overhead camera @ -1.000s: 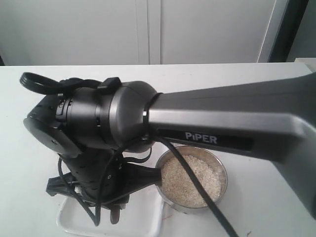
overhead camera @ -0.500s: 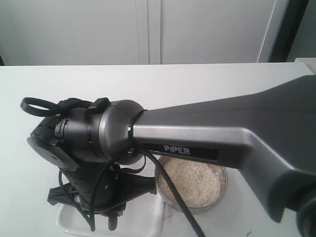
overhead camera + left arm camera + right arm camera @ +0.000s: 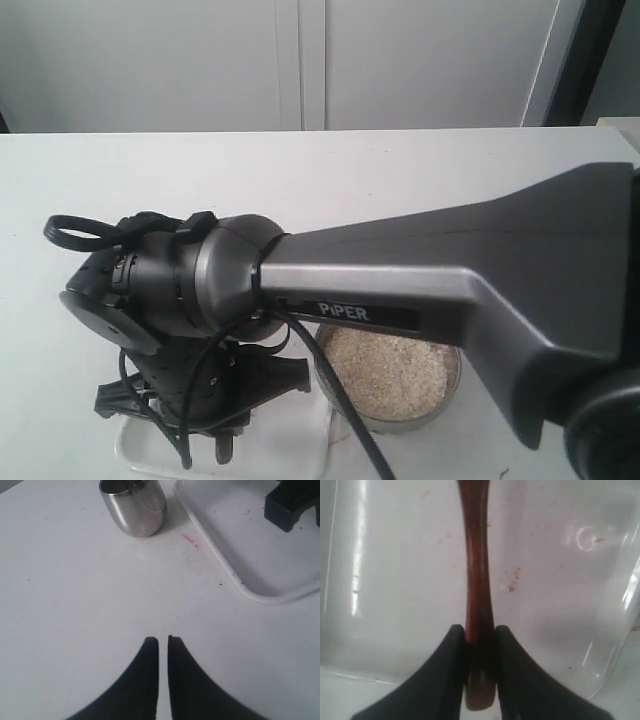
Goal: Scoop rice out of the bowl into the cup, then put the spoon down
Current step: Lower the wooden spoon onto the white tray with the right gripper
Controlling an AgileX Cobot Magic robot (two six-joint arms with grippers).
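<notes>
My right gripper point(image 3: 480, 630) is shut on the slim handle of the dark reddish-brown wooden spoon point(image 3: 476, 575), low over the white tray point(image 3: 395, 580). The spoon's oval end lies outside the right wrist view. In the exterior view that gripper point(image 3: 228, 440) hangs over the tray point(image 3: 290, 452), left of the wide steel bowl point(image 3: 459, 368) holding rice point(image 3: 390, 375). The small steel cup point(image 3: 134, 505) stands on the table beside the tray point(image 3: 250, 540) in the left wrist view. My left gripper point(image 3: 163, 640) is shut and empty over bare table, well short of the cup.
The right arm's large dark forearm point(image 3: 480, 270) spans the exterior view and hides the cup and much of the tray. A black part of the right gripper point(image 3: 292, 502) shows above the tray. A white wall stands behind the table.
The right arm has sunk lower and a little to the left over the tray, carrying the spoon. More of the rice is now hidden under the forearm.
</notes>
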